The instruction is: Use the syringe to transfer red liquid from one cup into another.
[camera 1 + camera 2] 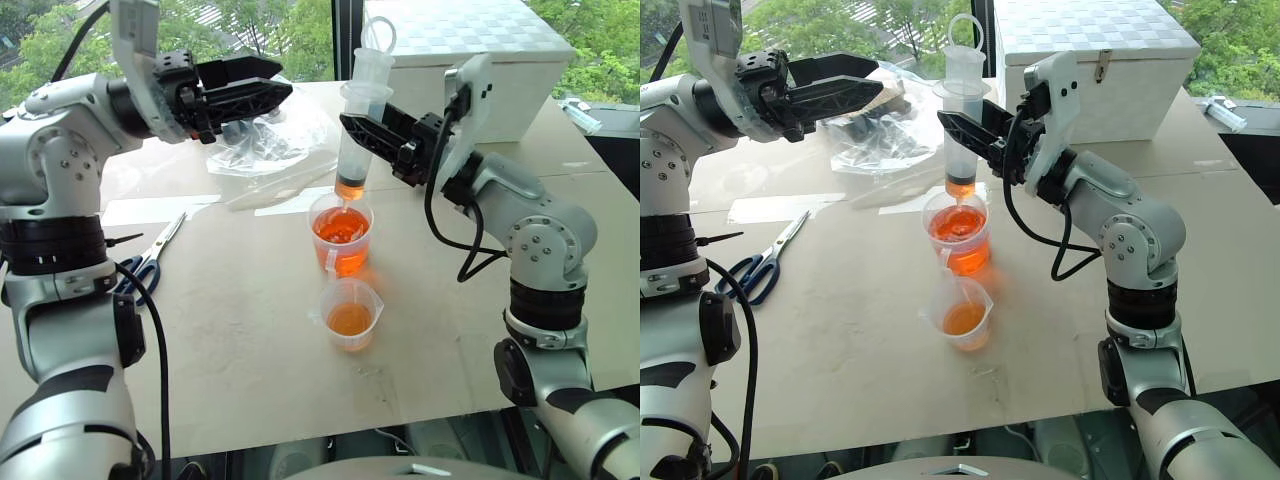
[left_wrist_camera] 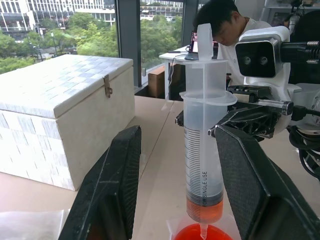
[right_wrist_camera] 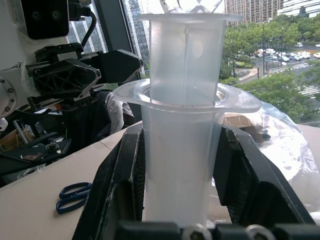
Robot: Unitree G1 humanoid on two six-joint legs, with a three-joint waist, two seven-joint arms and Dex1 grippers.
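A tan tabletop [image 1: 250,350] is set before tall windows with green trees beyond; blue-handled scissors [image 1: 150,262] lie at its left edge, a crumpled clear plastic bag [image 1: 262,140] sits further back, and a white box [image 1: 480,60] stands at the rear right.

On the left, the left gripper [image 1: 275,82] is held level above the table, well apart from the cups; its jaws are parted and nothing is grasped between them. In the middle, the syringe [image 1: 358,120] is held upright, its orange-tinted tip just over the taller beaker [image 1: 341,236], which holds red liquid [image 1: 340,228]; a little of the liquid is seen in the bottom of the barrel. The smaller cup [image 1: 350,314] stands just in front of the beaker and is partly filled as well. On the right, the right gripper [image 1: 355,128] is clenched on the syringe barrel just under its flange, with the ring-ended plunger rising above.

Several slips are judged possible: the barrel may be twisted in the single grip when the plunger is worked by the free gripper, so that the tip is swung off the beaker; drops may be lost onto the table during the carry to the smaller cup; the light cups may be knocked over if the tip is lowered off-centre.
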